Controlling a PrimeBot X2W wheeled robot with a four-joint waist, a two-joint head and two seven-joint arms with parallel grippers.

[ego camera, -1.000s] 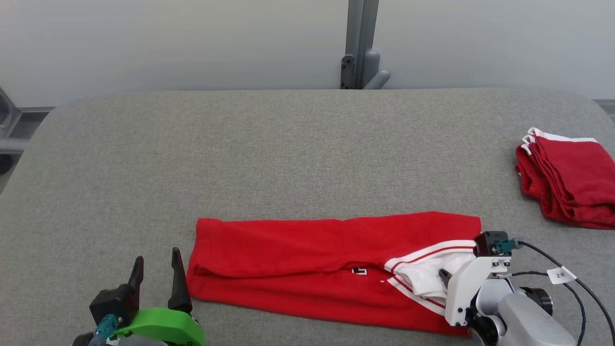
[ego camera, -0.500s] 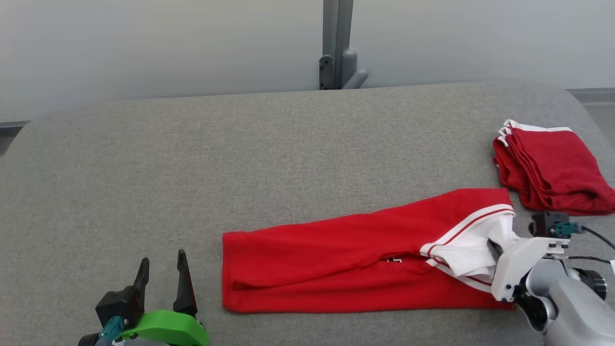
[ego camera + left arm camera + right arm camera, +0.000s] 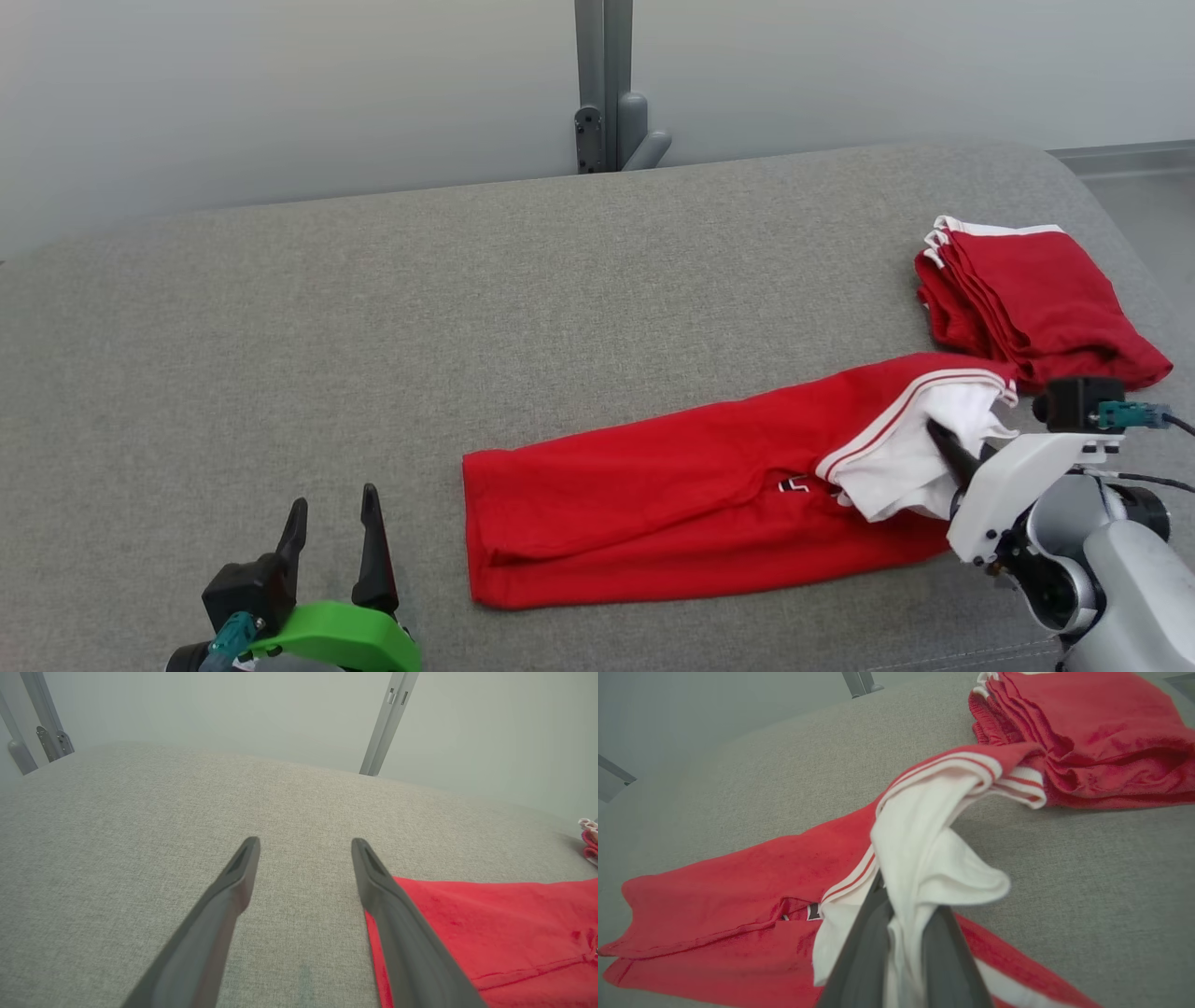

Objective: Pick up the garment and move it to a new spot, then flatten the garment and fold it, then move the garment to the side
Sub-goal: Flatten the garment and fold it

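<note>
The table (image 3: 373,308) lies open on its left and far side. A folded pile (image 3: 1036,299) blocks the right, just beside the garment (image 3: 653,485).

Wide table (image 3: 373,308) in grey woven fabric, far corners rounded. Near its right edge, 1 pile of folded red cloth (image 3: 1036,299) with white trim along the far side, layers stacked and slightly fanned. Behind the far edge, 1 upright grey metal post (image 3: 602,84) with a bracket at its foot, against a plain pale wall (image 3: 280,84). Strip of grey floor (image 3: 1139,177) beyond the right corner.
</note>
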